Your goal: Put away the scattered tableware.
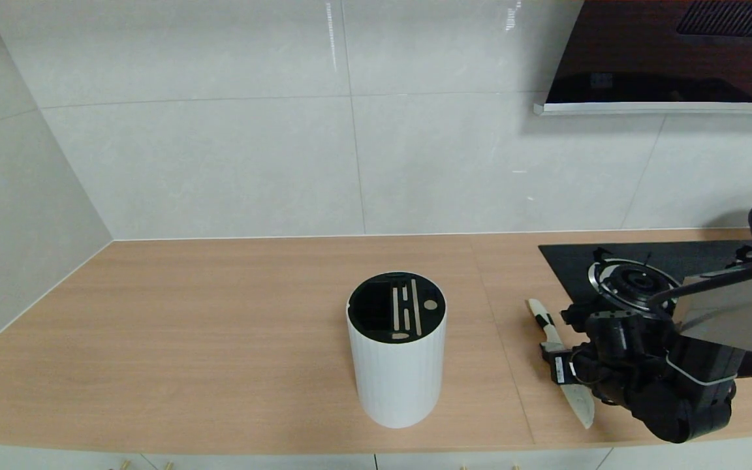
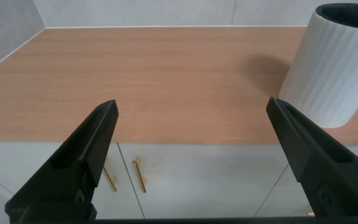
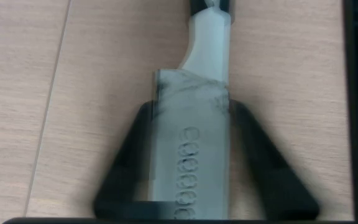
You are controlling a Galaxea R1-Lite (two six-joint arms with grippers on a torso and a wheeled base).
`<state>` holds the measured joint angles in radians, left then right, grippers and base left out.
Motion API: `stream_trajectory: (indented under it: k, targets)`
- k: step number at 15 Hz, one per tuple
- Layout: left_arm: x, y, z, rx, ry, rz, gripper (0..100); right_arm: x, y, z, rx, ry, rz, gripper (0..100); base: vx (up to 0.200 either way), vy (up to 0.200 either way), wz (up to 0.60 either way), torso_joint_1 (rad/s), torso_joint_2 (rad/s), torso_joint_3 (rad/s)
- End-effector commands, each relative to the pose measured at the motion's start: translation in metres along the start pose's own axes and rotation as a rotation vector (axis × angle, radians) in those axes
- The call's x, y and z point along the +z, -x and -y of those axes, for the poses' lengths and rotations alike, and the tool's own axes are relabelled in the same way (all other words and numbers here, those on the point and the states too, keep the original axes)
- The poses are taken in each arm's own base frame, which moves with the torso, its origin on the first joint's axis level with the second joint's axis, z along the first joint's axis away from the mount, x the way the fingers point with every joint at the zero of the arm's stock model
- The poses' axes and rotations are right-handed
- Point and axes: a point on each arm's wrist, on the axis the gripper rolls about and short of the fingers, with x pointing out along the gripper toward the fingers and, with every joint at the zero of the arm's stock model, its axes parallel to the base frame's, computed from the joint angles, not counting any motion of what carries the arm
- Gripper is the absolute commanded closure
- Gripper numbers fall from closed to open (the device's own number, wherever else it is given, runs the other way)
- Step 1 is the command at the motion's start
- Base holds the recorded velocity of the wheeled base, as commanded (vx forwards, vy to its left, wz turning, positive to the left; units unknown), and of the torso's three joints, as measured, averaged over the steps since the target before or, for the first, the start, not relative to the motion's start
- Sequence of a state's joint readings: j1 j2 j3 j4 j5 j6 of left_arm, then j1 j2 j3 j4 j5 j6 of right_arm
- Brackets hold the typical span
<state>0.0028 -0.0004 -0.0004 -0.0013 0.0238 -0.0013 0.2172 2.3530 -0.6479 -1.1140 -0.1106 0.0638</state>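
Right gripper (image 1: 564,367) on the knife (image 1: 548,328), slotted holder (image 1: 397,365) nearby.
I had its fingers (image 3: 132,165) pinching the blade flat on the counter (image 1: 219,326) (hence the grasp from above); left gripper (image 2: 191,155) hung with fingers spread.

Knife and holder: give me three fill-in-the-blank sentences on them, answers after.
The right gripper hangs over the ____ lying on the countertop. The white holder stands upright, and its slotted top is coloured ____. The left gripper's fingers are ____.
Missing: knife, black, open.
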Motion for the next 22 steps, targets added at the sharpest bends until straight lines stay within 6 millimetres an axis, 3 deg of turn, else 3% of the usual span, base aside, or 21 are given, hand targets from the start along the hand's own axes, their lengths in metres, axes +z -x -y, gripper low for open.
stream_trajectory:
  k: [1,8,17,19,20,22]
  targets:
    - [0.0,0.0,0.0,-0.001,0.0,-0.001,0,-0.002,-0.001,0.0,0.0,0.002,-0.01,100,0.0,0.0,0.0,0.0,0.0,0.0]
    - [0.0,0.0,0.0,-0.001,-0.004,-0.001,0,0.008,0.005,0.001,-0.02,-0.007,0.04,100,0.0,0.0,0.0,0.0,0.0,0.0]
    - [0.001,0.0,0.001,-0.023,-0.013,0.006,0,0.068,0.071,0.006,-0.01,-0.035,0.285,100,0.0,0.0,0.0,0.0,0.0,0.0]
    - [0.04,0.006,0.005,-0.23,-0.044,0.045,0,0.084,0.09,0.005,-0.001,-0.042,0.355,100,0.0,0.0,0.0,0.0,0.0,0.0]
    - [0.071,0.001,0.007,-0.31,-0.043,0.025,0,0.092,0.099,0.002,0.008,-0.042,0.389,100,0.0,0.0,0.0,0.0,0.0,0.0]
    - [0.131,-0.041,0.01,-0.419,-0.024,-0.084,0,0.109,0.119,-0.008,0.041,-0.042,0.474,100,0.0,0.0,0.0,0.0,0.0,0.0]
